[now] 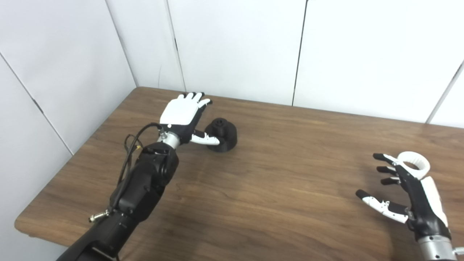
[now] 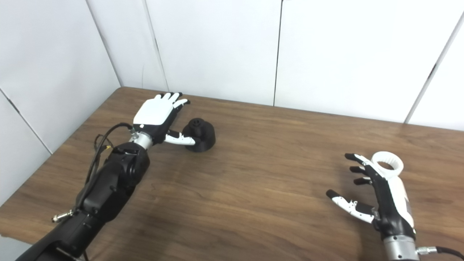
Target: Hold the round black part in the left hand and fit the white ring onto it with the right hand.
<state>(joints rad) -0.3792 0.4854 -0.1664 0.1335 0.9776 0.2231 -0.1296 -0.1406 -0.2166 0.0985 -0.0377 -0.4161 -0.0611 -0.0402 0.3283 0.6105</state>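
The round black part (image 1: 222,135) stands on the wooden table (image 1: 275,188) toward its far left, a small knob on top. My left hand (image 1: 183,117) is open just left of it, fingers stretched toward the wall, thumb lying against the part's near side. The white ring (image 1: 413,165) lies flat on the table at the right. My right hand (image 1: 406,192) is open beside it, palm facing left, fingers spread; the ring sits just behind the fingers, partly hidden by them.
White wall panels (image 1: 235,47) close off the table's far and left sides. The table's front left corner (image 1: 21,224) is near my left forearm.
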